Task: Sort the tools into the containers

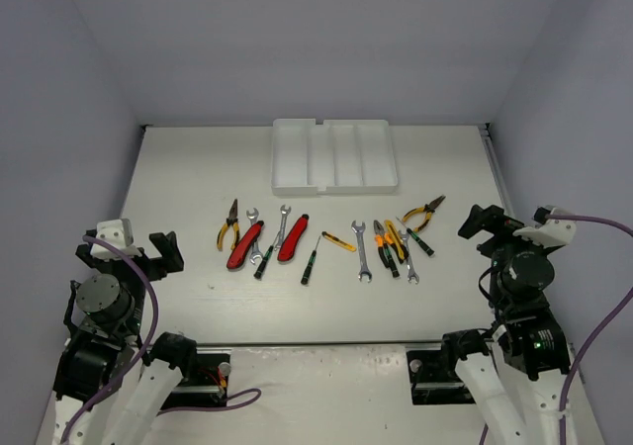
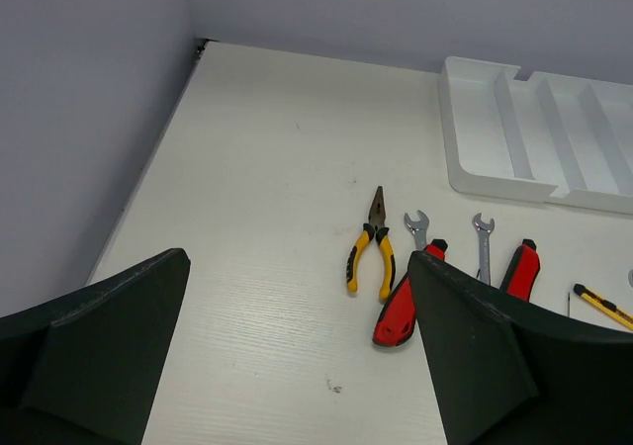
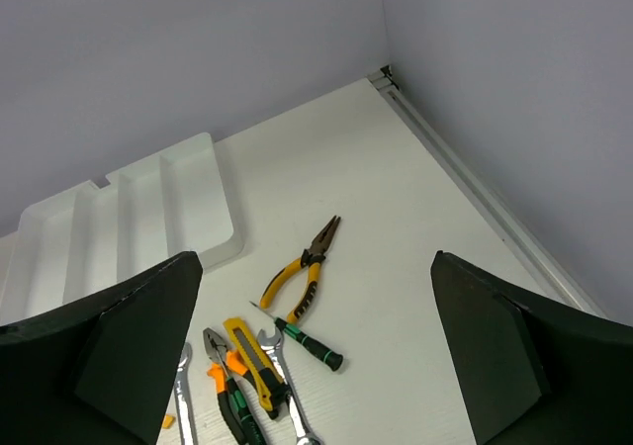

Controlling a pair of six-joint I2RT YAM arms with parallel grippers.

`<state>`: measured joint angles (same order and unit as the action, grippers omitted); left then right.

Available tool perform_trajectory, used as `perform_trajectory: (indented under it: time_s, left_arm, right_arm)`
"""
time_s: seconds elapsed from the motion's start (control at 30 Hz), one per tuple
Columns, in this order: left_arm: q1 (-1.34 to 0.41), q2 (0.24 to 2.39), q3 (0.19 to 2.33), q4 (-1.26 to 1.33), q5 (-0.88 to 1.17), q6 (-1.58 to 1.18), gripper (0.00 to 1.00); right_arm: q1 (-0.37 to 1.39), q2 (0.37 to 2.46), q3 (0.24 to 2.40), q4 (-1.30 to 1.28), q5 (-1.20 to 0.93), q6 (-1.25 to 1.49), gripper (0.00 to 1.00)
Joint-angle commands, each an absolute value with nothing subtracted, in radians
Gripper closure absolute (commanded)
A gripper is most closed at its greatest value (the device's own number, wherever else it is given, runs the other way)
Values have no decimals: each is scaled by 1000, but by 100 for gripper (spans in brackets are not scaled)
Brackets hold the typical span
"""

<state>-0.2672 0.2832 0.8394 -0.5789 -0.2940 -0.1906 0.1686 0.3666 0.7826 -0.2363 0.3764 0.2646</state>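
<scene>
A row of tools lies across the table's middle. From the left there are yellow pliers [image 1: 228,225], two red cutters [image 1: 244,244] [image 1: 293,237], silver wrenches [image 1: 361,250], a black-green screwdriver [image 1: 311,260], orange pliers [image 1: 384,247] and yellow pliers [image 1: 422,212]. The white four-slot tray [image 1: 334,178] stands behind them, and its slots look empty. My left gripper [image 1: 129,252] is open and empty, left of the row. My right gripper [image 1: 509,222] is open and empty, right of it. The left wrist view shows yellow pliers [image 2: 369,252] and a red cutter [image 2: 401,311]. The right wrist view shows yellow pliers [image 3: 302,267] and a screwdriver [image 3: 309,344].
Grey walls close in the table at the left, back and right. A metal rail [image 3: 465,178] runs along the right edge. The tray [image 2: 495,183] sits against the far middle. The arm bases and cables [image 1: 148,307] occupy the near edge.
</scene>
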Motion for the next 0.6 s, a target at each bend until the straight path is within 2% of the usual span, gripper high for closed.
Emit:
perform_trajectory:
  time_s: [0.0, 0.17, 0.43, 0.5, 0.57]
  left_arm:
    - [-271, 301, 840, -510, -294, -193, 9]
    - [-271, 357, 871, -486, -267, -213, 9]
    - [-271, 584, 1058, -510, -255, -215, 9]
    - [-270, 626, 1075, -510, -252, -215, 9]
    - [-270, 652, 1054, -486, -252, -218, 9]
  right_arm:
    - [179, 475, 804, -190, 426, 313, 0]
    - [179, 706, 864, -195, 366, 384, 0]
    - [176, 1082, 909, -199, 355, 547, 0]
    - [174, 1213, 911, -199, 364, 577, 3]
    - [169, 1295, 917, -199, 369, 603, 12]
